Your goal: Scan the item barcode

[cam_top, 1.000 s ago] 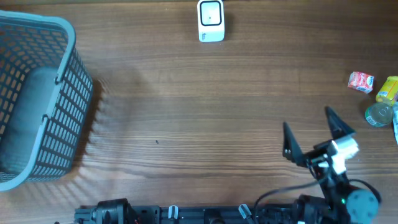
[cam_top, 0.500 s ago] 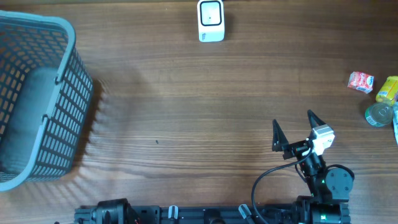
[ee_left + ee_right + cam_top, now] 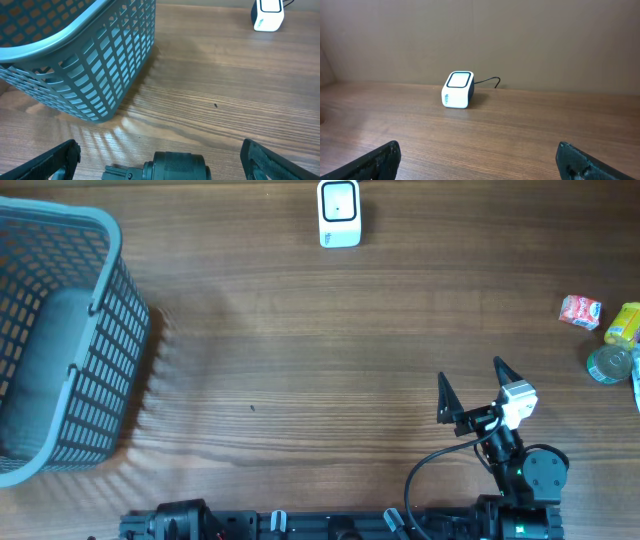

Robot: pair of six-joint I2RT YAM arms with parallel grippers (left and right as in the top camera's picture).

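While both jaws of the right gripper [image 3: 471, 370] stand wide apart with nothing between them, you have the white scanner [image 3: 339, 213] at the far edge of the bench [image 3: 300, 330], and that gripper sits well apart from it, toward the robot's side and off to the scanner's right. From the right wrist view the scanner [image 3: 457, 89] faces you on bare wood, a dark cable [image 3: 489, 80] trailing away behind it. The goods lie far to the scanner's right, by the bench edge: a red packet [image 3: 580, 311], a yellow packet [image 3: 624, 324] just beside it, and a round tin [image 3: 609, 364] a little nearer the robot than those two. No gripper touches any of them. Far to the scanner's left stands the grey basket [image 3: 60, 340]. The left gripper [image 3: 160, 145] is likewise spread wide and empty; in its own view the basket [image 3: 75, 60] fills the upper left, and the scanner [image 3: 269, 15] shows at the upper right.
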